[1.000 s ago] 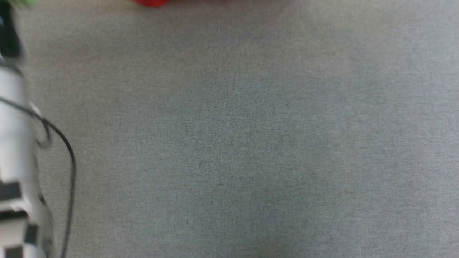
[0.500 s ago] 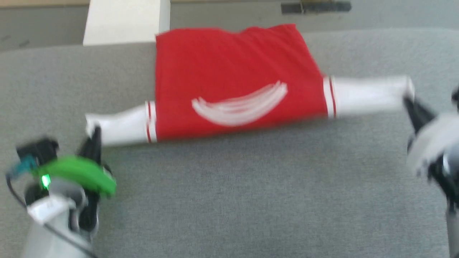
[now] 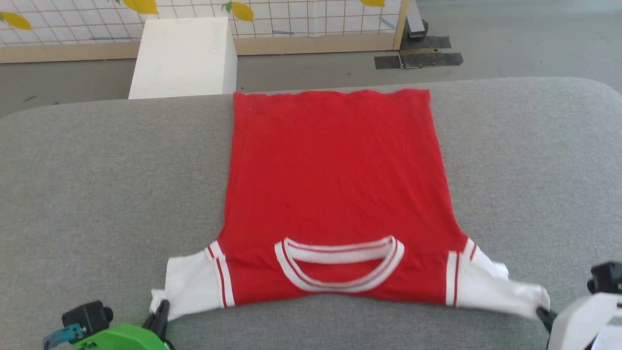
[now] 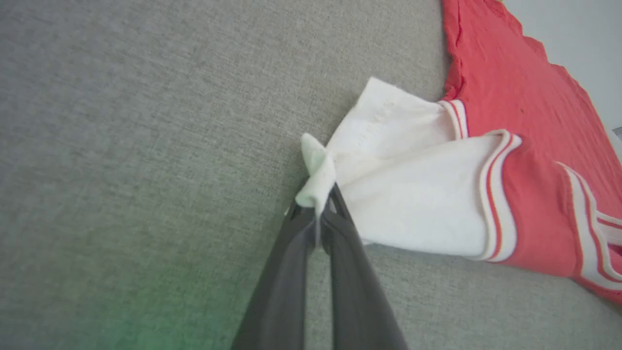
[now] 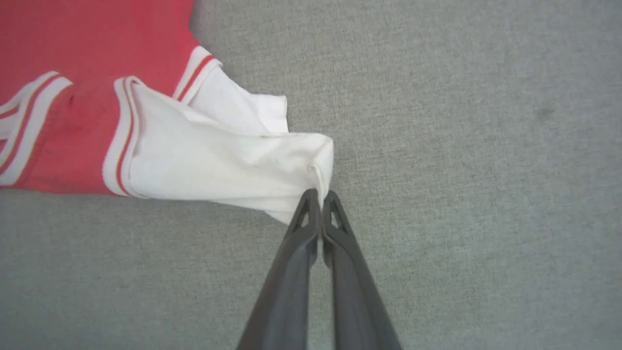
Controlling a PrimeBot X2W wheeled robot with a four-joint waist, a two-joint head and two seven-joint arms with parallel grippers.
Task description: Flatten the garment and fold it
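Note:
The garment (image 3: 335,189), a red shirt with white sleeves and a striped collar, lies spread on the grey table (image 3: 97,184), collar toward me and hem at the far edge. My left gripper (image 3: 160,311) is shut on the tip of the white left sleeve (image 4: 316,180). My right gripper (image 3: 543,313) is shut on the end of the white right sleeve (image 5: 318,182). Both sleeves are pulled outward and slightly bunched at the pinch points. In the left wrist view the garment (image 4: 525,146) stretches to the right; in the right wrist view the garment (image 5: 87,53) runs to the left.
A white box (image 3: 187,58) stands on the floor behind the table's far edge. A grid-patterned panel with yellow shapes (image 3: 301,19) lines the back. Dark tape patches (image 3: 418,58) mark the floor at the far right. Bare grey table surface flanks the shirt on both sides.
The head view has swung upward, so the whole shirt and the room behind now show. The red body, earlier bunched short, now lies stretched out long toward the far edge. Both grippers keep their sleeve grips.

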